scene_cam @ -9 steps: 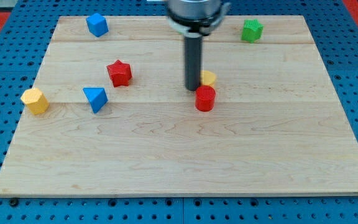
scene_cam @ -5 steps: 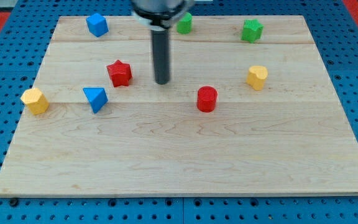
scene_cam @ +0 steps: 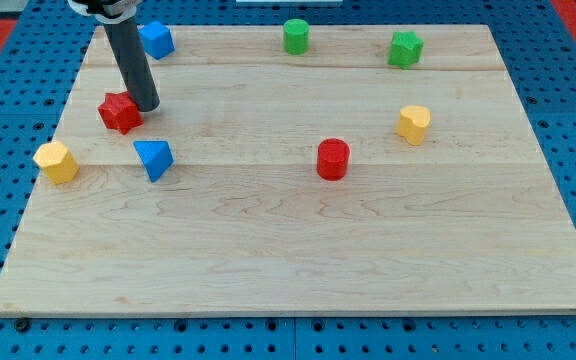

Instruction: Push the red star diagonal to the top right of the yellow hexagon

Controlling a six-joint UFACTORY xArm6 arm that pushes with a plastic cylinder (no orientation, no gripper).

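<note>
The red star (scene_cam: 119, 113) lies at the view's left on the wooden board (scene_cam: 298, 250). The yellow hexagon (scene_cam: 56, 162) sits near the board's left edge, below and left of the star. My tip (scene_cam: 145, 105) touches the star's right side. The dark rod rises from it to the view's top left.
A blue triangle (scene_cam: 154, 158) lies below and right of the star. A blue block (scene_cam: 156, 40) sits at the top left. A green cylinder (scene_cam: 296, 36) and a green star (scene_cam: 405, 48) are along the top. A red cylinder (scene_cam: 333, 159) and a yellow block (scene_cam: 414, 124) lie to the right.
My tip has swept left across the board, reached the red star and pushed it left and slightly up, closer to the yellow hexagon. The yellow block at the right has moved right, away from the red cylinder; the other blocks have hardly moved.
</note>
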